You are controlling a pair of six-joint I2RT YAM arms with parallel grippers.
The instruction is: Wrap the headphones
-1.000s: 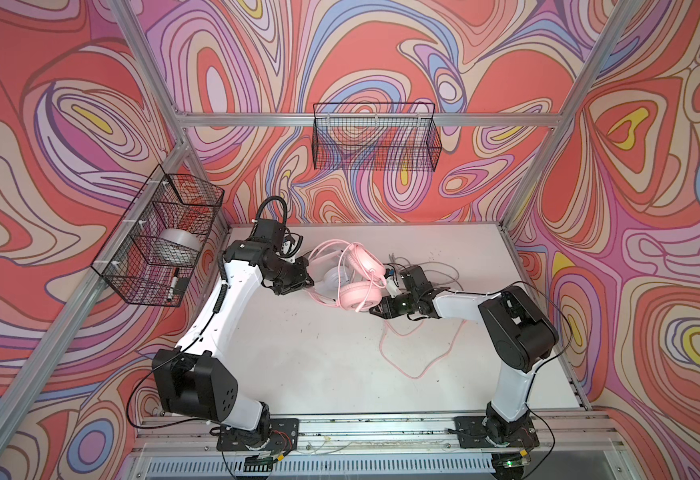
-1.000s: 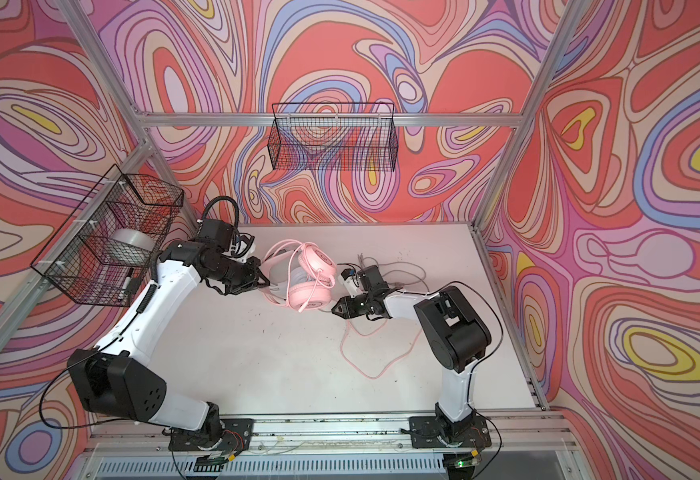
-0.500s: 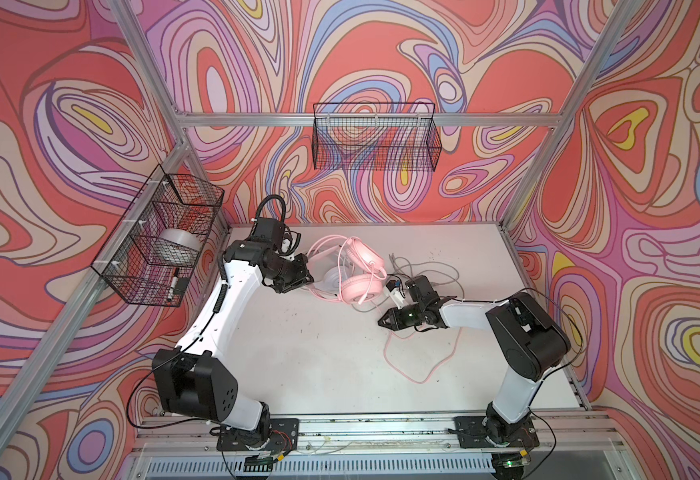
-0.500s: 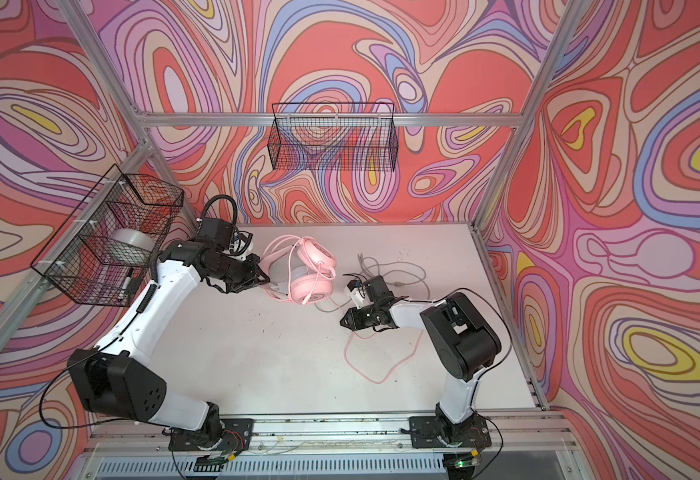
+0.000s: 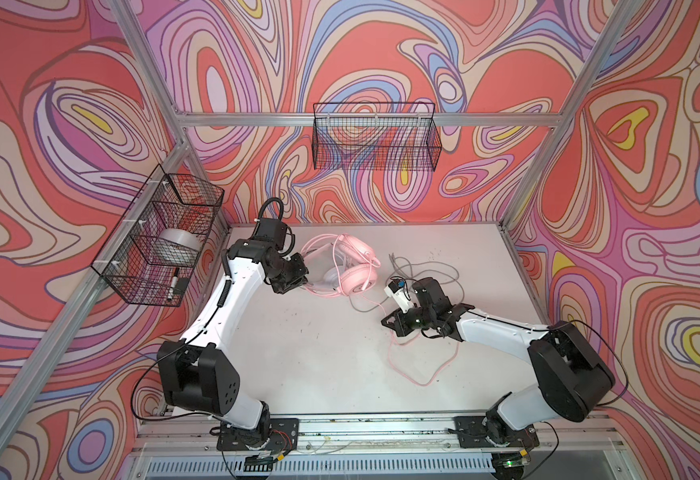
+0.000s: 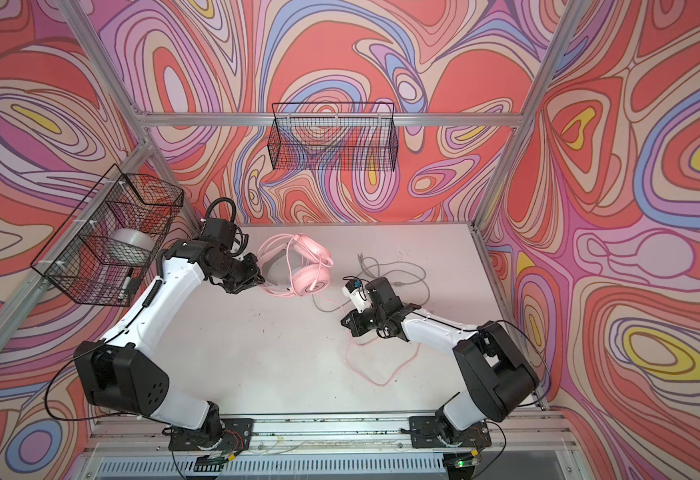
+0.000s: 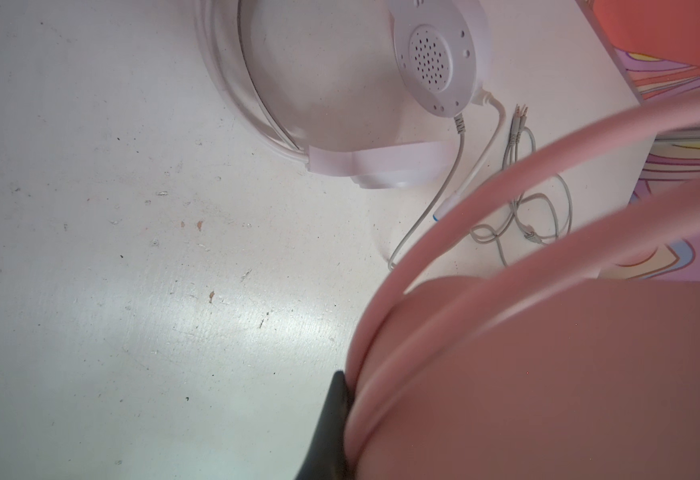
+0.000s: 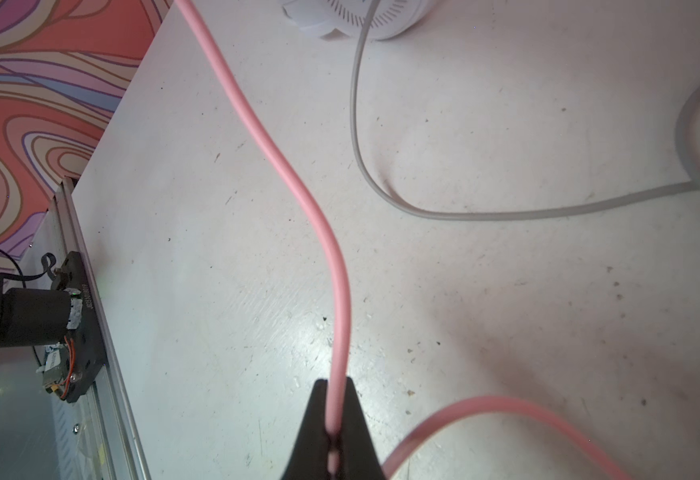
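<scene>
Hanging left, the basket (image 5: 140, 286) holds a roll (image 5: 179, 246) and pen (image 5: 173, 284). Your left claw (image 5: 303, 283) clamps the pink headset (image 5: 356, 276); your right claw (image 5: 387, 323) pinches its cable (image 8: 342, 291), near-right of it.

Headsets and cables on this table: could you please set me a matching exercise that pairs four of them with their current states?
Things:
1. pink cable
2. grey cable
3. pink headset
4. white headset

States:
A. held at its band by the left gripper
B. pinched in the jaws of the right gripper
C. curving loose across the table, ungripped
D. resting on the table, its perforated cup facing the left wrist camera

Pairs: 1-B, 2-C, 3-A, 4-D
</scene>
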